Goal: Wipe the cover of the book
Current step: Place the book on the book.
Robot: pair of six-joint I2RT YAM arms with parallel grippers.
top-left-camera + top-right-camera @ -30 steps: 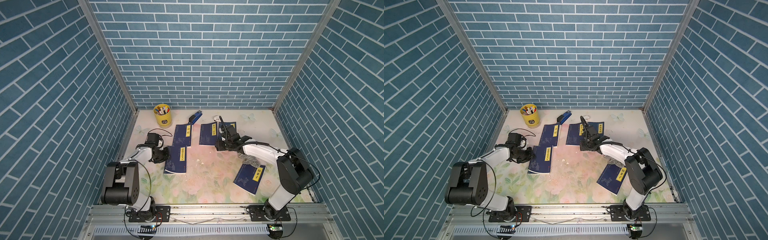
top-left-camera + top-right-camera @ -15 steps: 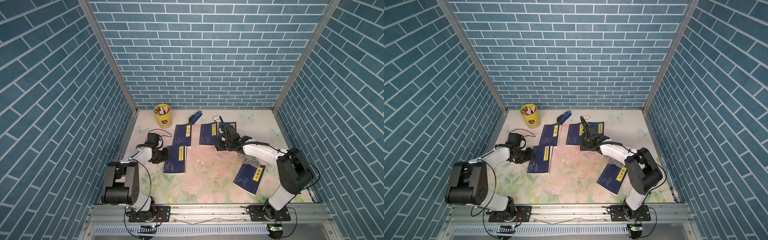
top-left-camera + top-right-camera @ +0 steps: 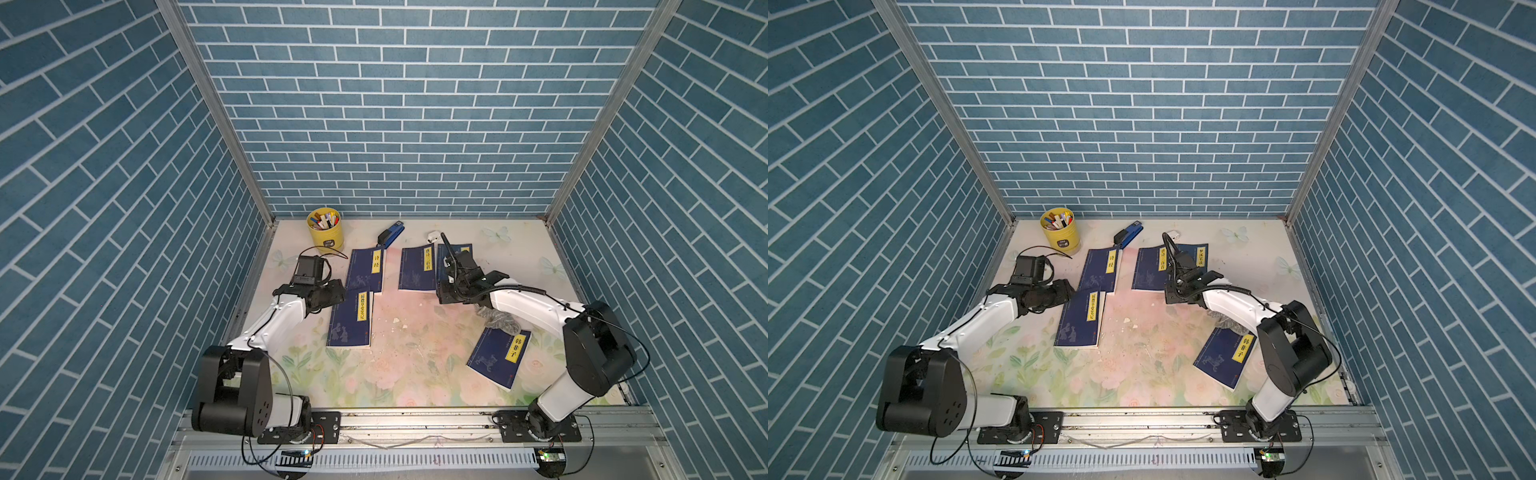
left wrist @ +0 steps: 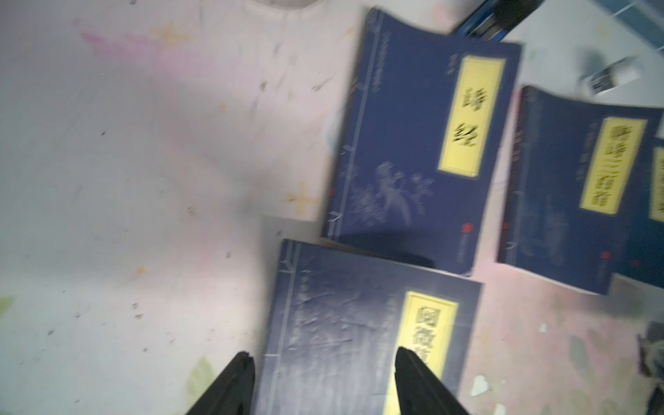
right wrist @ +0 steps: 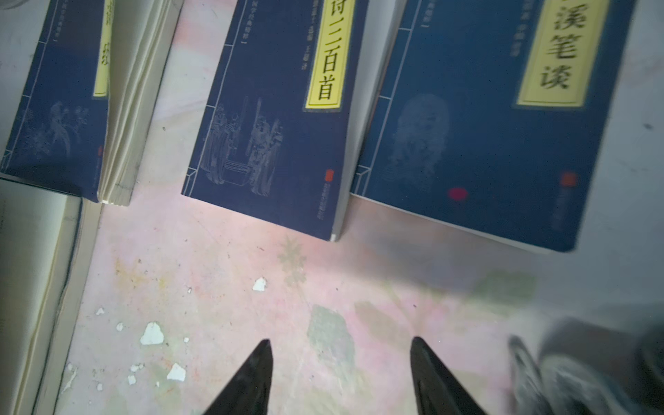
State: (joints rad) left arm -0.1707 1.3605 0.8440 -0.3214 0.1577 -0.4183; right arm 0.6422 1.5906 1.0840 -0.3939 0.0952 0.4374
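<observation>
At the far left corner of the flowered surface point(image 3: 415, 374) stands a yellow cup point(image 3: 326, 237) full of pens. In front of it the left hand point(image 3: 332, 293) hangs raised over the far left corner of the near-left book point(image 3: 351, 320), a dark blue book with a yellow title strip lying flat, cover up. The left wrist view shows this hand spread open and holding nothing. One of its fingers point(image 4: 233, 388) is off the spine edge over the bare surface, and the other is over the cover beside the title strip. Whether they touch the cover cannot be told. Just beyond lies the far-left book point(image 3: 365, 270), its near edge meeting the near-left book's far edge. A blue stapler point(image 3: 390, 233) lies at its far corner. Next comes the middle book point(image 3: 417, 269), also flat and cover up. White crumbs point(image 5: 152, 334) are scattered on the surface in front of it. The right hand point(image 3: 442, 297) hangs over the bare surface just in front of the middle book and the far-right book point(image 3: 1196, 253). In the right wrist view its fingers point(image 5: 248, 388) stand apart with only the surface between them, so it is open and empty. A crumpled grey cloth point(image 3: 494, 318) lies beside this hand, under the right forearm and outside the fingers. It lies at the far edge of the near-right book point(image 3: 498, 359), which is flat and turned at an angle, well apart from the others.
</observation>
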